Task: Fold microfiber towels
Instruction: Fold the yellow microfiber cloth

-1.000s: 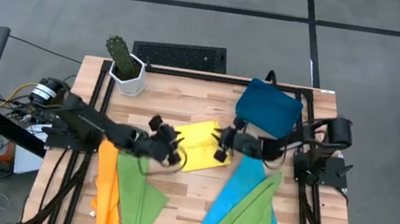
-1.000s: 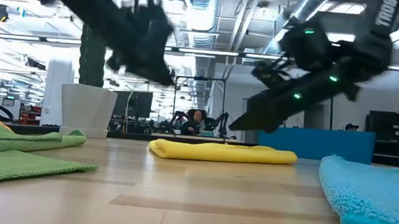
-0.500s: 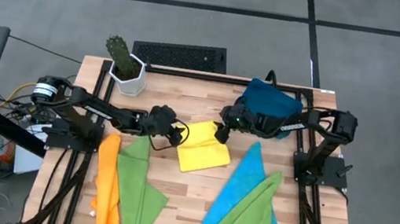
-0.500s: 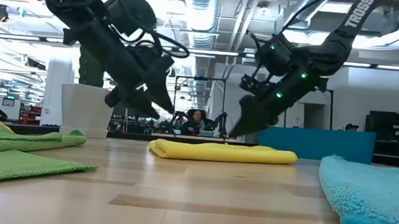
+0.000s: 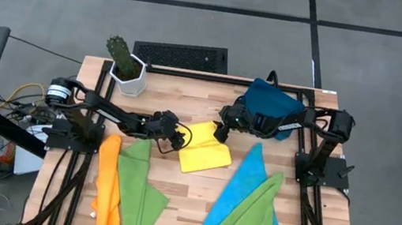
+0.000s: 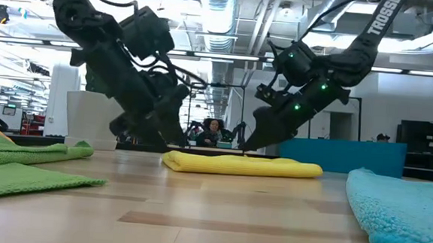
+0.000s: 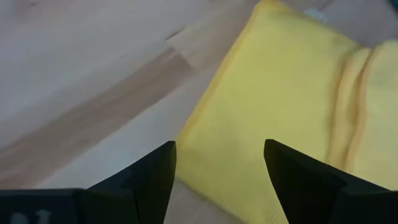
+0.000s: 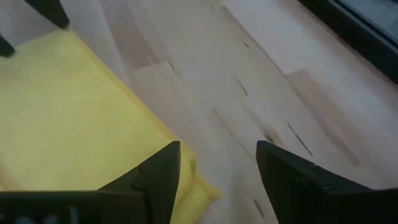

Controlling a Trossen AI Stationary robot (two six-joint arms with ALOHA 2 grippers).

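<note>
A folded yellow towel (image 5: 205,149) lies flat on the wooden table's middle. My left gripper (image 5: 179,136) is open and slants down at the towel's far left corner (image 7: 205,134), which shows between its fingers. My right gripper (image 5: 219,134) is open too and slants down at the far right corner (image 8: 186,180). In the low view both grippers (image 6: 162,142) (image 6: 249,144) stand just above the table at the yellow towel's (image 6: 240,164) ends. Whether either touches the cloth cannot be told.
An orange towel (image 5: 106,186) and a green towel (image 5: 140,187) hang over the near left edge. A blue towel (image 5: 242,186) with a green towel (image 5: 253,216) on it lies near right. A dark-blue tray (image 5: 269,108) is far right, a potted cactus (image 5: 124,65) far left.
Both grippers have gone from the yellow towel's near part toward the table's far edge and sunk close to the table at its far corners. The yellow towel has stayed folded in place.
</note>
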